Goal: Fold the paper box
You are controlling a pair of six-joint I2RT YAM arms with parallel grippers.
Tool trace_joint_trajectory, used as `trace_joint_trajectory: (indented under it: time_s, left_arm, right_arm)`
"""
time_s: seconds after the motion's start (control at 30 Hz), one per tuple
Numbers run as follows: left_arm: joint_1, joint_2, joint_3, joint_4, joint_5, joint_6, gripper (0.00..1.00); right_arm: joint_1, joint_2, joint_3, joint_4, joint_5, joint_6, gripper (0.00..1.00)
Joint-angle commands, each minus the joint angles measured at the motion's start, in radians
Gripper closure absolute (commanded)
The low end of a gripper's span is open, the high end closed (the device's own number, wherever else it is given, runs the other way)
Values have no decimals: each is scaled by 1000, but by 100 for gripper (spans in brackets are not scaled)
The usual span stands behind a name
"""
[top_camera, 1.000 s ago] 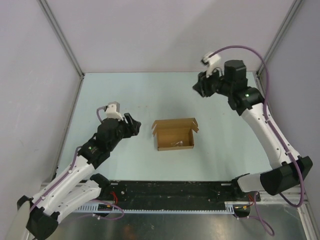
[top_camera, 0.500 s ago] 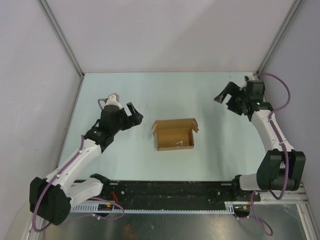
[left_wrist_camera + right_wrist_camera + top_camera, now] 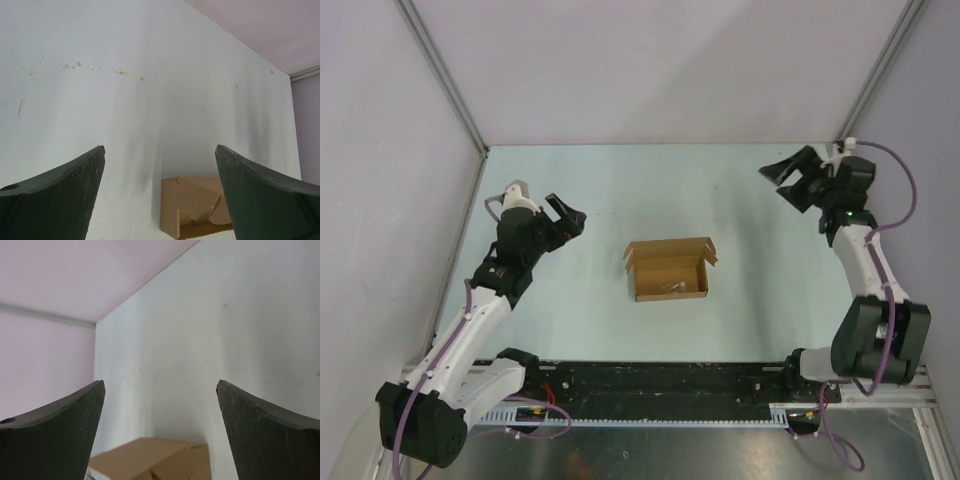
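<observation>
Drew left gripper [image 3: 565, 215] away from paper box [image 3: 668, 270], farther to its left and toward the back. Swung right gripper [image 3: 782, 181] farther out to the right of paper box. Spread both pairs of jaws wider apart.

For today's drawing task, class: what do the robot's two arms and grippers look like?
The left arm and right arm have white shells, black joints and purple cables looping alongside. The left gripper and right gripper each carry two dark, wedge-shaped fingers.
</observation>
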Motion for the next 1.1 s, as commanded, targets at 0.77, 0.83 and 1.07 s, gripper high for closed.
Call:
trace_joint_trajectory:
  time_s: [0.77,0.83,1.07]
  left_arm:
    - [-40,353,215,29,230,-92,12]
    - [-79,358,222,26,213,-101,12]
    - [-174,373,218,26,195,-144,11]
  right_arm:
    - [305,188,297,-511,561,-200,10]
    - [325,206,297,-545,587,-183,14]
    - [459,214,297,-588,623,-98,10]
